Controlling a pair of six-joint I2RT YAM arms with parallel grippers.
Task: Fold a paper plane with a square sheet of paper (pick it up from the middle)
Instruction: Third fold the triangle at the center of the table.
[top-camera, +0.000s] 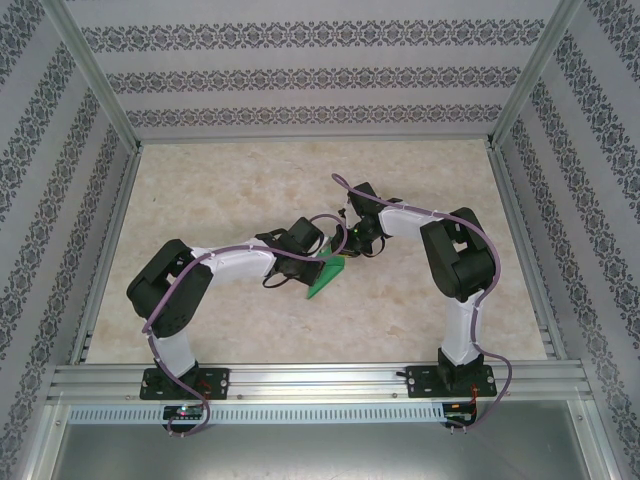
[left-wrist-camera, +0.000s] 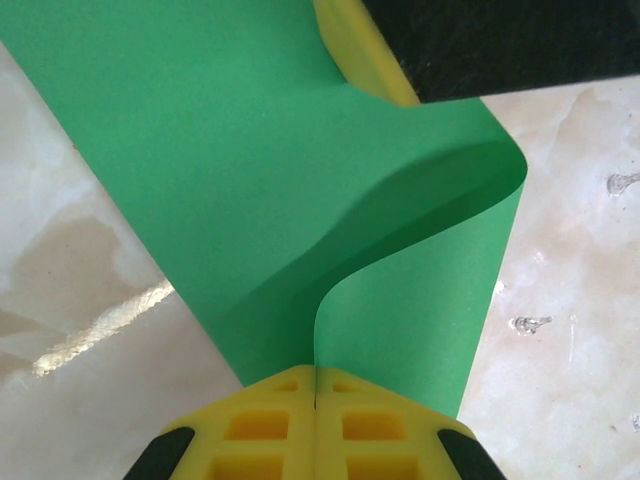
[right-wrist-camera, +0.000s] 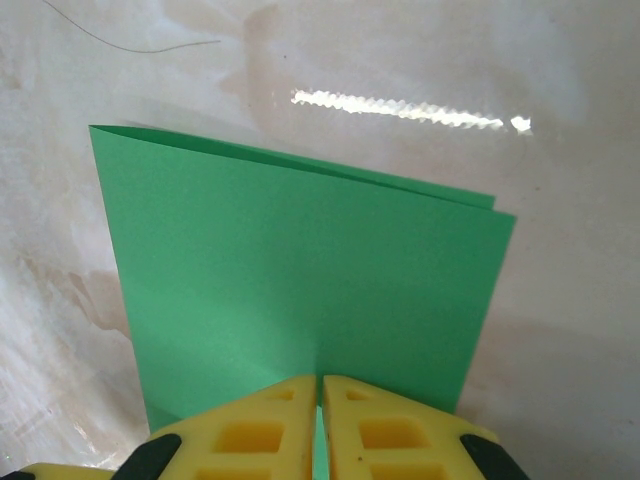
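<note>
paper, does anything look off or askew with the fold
Yes. The paper, pinched by the left gripper, is folded slightly askew: in the right wrist view its far edges don't line up. In the left wrist view one layer bulges in a loose curl rather than lying flat.

Left gripper (left-wrist-camera: 316, 385), yellow-tipped, bottom centre, jaws pressed together on the edge of a bright green paper sheet (left-wrist-camera: 230, 160). Sheet runs to upper left, bowing at right. Second yellow pad (left-wrist-camera: 360, 45) touches it top centre. Pale marbled tabletop (left-wrist-camera: 80, 300) beneath.
</note>
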